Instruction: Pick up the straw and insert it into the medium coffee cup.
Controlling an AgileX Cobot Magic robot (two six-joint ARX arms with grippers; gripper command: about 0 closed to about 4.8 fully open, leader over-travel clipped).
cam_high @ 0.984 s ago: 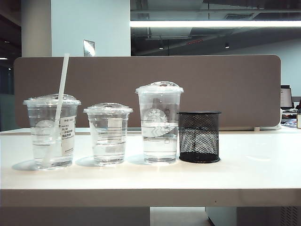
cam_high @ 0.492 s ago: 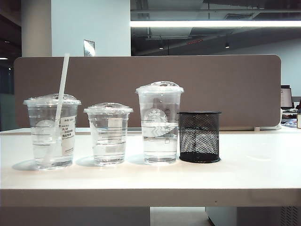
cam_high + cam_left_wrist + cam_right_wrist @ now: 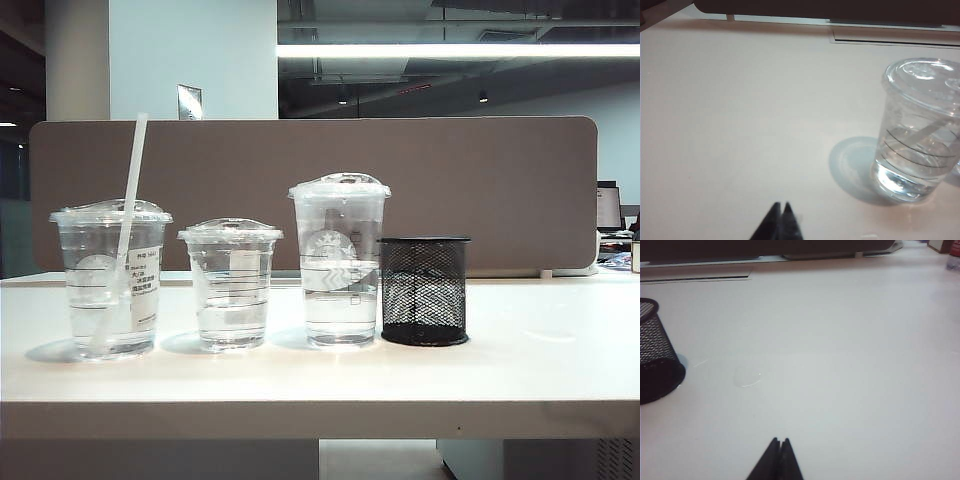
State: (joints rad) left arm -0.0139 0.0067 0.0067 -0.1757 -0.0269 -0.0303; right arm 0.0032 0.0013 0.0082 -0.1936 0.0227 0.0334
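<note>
The medium coffee cup (image 3: pixel 110 285) stands at the left end of a row of three clear cups, with a white printed sticker on its side. The white straw (image 3: pixel 131 180) passes through its domed lid, leans right and reaches the cup's bottom. The left wrist view shows this cup (image 3: pixel 917 130) with the straw's lower part (image 3: pixel 931 131) inside it. My left gripper (image 3: pixel 781 205) is shut and empty, over bare table well short of the cup. My right gripper (image 3: pixel 780 440) is also shut and empty, above bare table. Neither gripper appears in the exterior view.
A short clear cup (image 3: pixel 230 285) and a tall clear cup with a bold white logo (image 3: pixel 338 262) stand to the right of the medium one. A black mesh holder (image 3: pixel 424 291) (image 3: pixel 655 360) ends the row. A brown partition (image 3: pixel 480 190) runs behind the table (image 3: pixel 540 360).
</note>
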